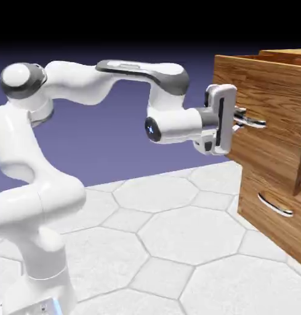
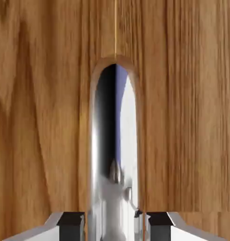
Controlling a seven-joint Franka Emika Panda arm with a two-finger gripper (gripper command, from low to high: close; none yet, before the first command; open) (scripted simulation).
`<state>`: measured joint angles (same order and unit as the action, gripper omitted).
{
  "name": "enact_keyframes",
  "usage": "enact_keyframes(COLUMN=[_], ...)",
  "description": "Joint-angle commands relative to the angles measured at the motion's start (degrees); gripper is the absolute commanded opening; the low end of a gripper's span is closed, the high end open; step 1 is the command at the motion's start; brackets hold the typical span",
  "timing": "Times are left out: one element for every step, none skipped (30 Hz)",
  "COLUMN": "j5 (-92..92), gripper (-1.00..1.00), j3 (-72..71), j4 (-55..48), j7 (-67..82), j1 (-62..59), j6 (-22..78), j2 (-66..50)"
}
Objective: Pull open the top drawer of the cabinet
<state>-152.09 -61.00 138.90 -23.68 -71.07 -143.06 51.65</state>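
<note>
Basically, top drawer's handle is btwn gripper fingertips

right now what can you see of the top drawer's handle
The top drawer's handle is a slim, shiny silver bar, curved, with a mirror-like finish that looks like polished metal. It sits on the wood-grain front of the top drawer, which stands out past the lower drawer. The gripper has its jaws open around the bar, one on each side.
</note>
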Motion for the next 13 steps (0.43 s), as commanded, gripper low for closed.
enact_keyframes(j5=[0.82, 1.52, 2.28, 3.11, 4.01, 4.99, 6.05, 7.19, 8.42, 8.43, 8.43, 8.43, 9.85], gripper=[-1.00, -1.00, -1.00, -1.00, -1.00, -1.00, -1.00, -1.00, -1.00, -1.00, 1.00, 1.00, 1.00], j3=[1.67, 3.32, 4.97, 6.59, 8.19, 9.78, 11.33, 12.87, 14.38, 14.40, 14.40, 14.40, 15.80], j4=[1.95, 3.91, 5.87, 7.82, 9.76, 11.67, 13.56, 15.42, 17.25, 17.27, 17.27, 17.27, 18.91], j7=[-0.59, -1.14, -1.74, -2.37, -3.04, -3.75, -4.51, -5.30, -6.15, -6.17, -6.17, -6.17, -7.09], j1=[2.09, 4.16, 6.24, 8.32, 10.39, 12.47, 14.54, 16.62, 18.71, 18.73, 18.73, 18.73, 20.81], j6=[0.14, 0.26, 0.32, 0.31, 0.24, 0.09, -0.14, -0.46, -0.88, -0.88, -0.88, -0.88, -1.57], j2=[1.08, 2.24, 3.46, 4.76, 6.13, 7.55, 9.04, 10.59, 12.19, 12.21, 12.21, 12.21, 13.86])
